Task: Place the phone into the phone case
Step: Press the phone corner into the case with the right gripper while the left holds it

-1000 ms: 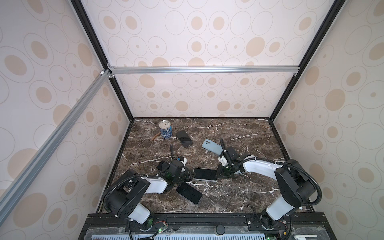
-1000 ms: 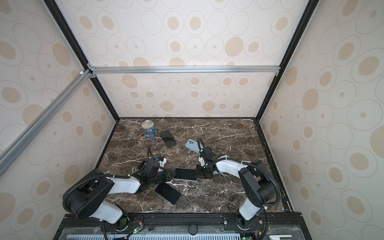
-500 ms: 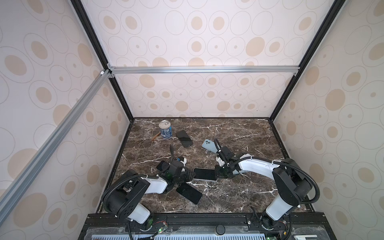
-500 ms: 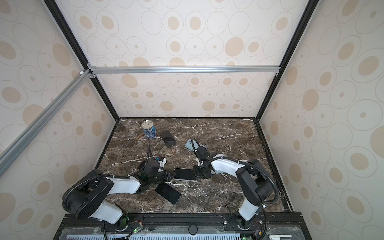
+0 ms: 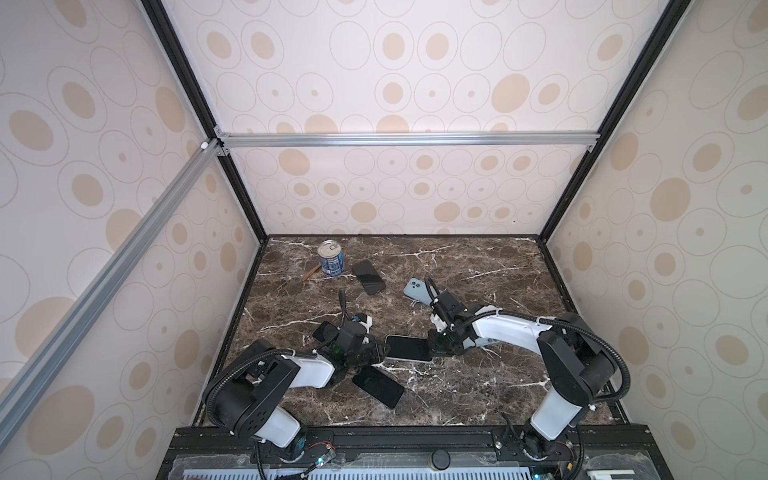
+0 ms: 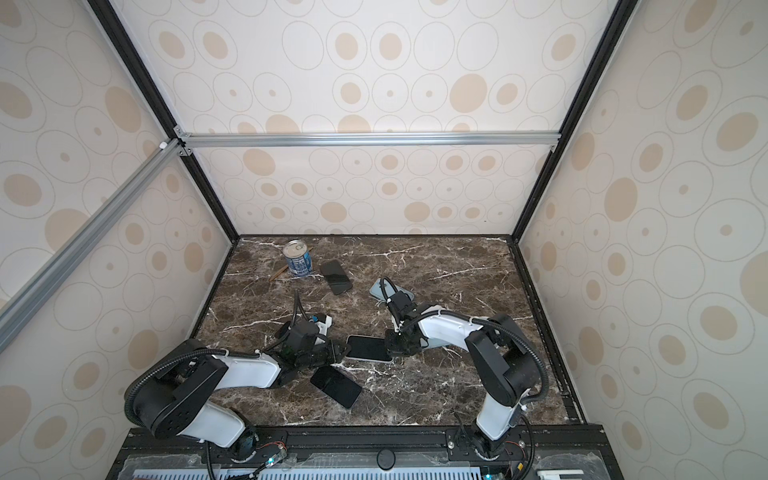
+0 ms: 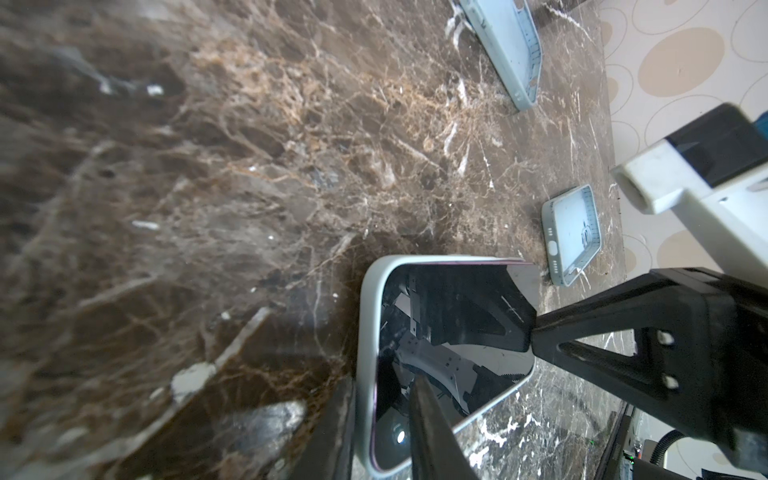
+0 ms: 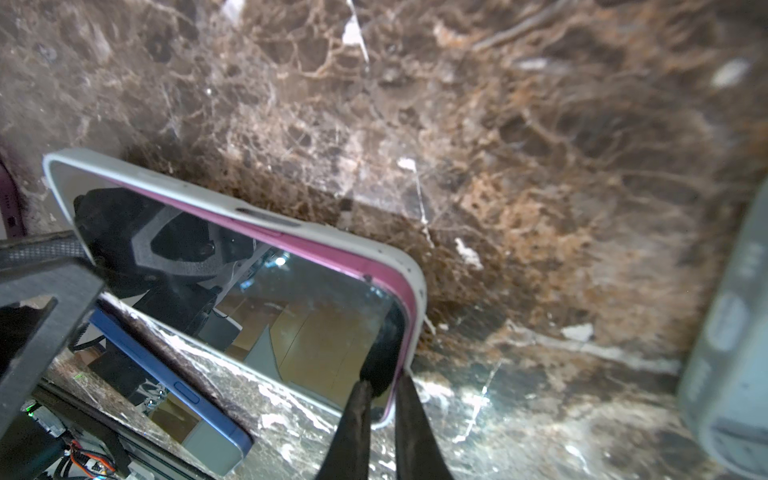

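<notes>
Both top views are taken from high at the front, looking down on the brown marble table; nearly the same scene is shown. Each wrist view is taken very near it, and the pink-edged black glass phone is shared.

No legible text anywhere; print on the can label too small.

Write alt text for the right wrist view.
A pink phone, screen up, sits in a pale case on the brown marble table, its pink edge showing inside the rim. The right gripper touches one corner with closed black fingertips; a blue phone lies nearby.
</notes>
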Robot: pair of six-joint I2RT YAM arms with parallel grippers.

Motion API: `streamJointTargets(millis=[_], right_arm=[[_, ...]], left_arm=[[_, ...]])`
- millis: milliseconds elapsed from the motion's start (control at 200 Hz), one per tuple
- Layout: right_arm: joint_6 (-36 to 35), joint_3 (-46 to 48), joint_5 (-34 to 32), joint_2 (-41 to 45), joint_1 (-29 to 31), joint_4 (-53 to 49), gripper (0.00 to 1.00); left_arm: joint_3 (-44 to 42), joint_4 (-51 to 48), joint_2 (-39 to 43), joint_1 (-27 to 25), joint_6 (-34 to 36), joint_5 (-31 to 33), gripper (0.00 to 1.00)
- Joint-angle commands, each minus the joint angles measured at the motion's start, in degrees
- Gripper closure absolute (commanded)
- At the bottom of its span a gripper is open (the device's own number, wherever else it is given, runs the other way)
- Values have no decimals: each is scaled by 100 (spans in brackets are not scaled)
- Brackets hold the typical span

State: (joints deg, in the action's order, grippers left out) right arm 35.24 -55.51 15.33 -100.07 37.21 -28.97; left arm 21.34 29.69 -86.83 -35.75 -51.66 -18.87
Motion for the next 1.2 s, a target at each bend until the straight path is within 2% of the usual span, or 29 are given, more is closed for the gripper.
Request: streamJointTargets(millis=[0, 205, 310, 370, 485, 630, 920, 1195], right_arm=[[-91, 755, -512, -1596, 521, -91, 86], [-462, -494, -1375, -1, 424, -1423, 77], [-616, -787, -1355, 476, 239, -1420, 77], [-695, -814, -1032, 554, 52, -1316, 77], [-744, -674, -400, 526, -244, -937, 79], [-771, -709, -247, 365, -276, -702, 80], [-908, -766, -301, -278, -357, -463, 84], [-1092, -717, -721, -853, -361, -696, 86]], left_arm=[[-95, -729, -82, -71, -33, 11, 75], [552, -1593, 319, -39, 400, 423, 74], [848, -1812, 365, 53, 562, 527, 73], [971, -1842, 334, 120, 613, 521, 72], [1176, -1827, 180, 197, 692, 410, 71], [1350, -1848, -55, 232, 778, 315, 70], [1176, -1782, -290, 241, 795, 168, 72], [987, -1706, -343, 242, 798, 155, 73]])
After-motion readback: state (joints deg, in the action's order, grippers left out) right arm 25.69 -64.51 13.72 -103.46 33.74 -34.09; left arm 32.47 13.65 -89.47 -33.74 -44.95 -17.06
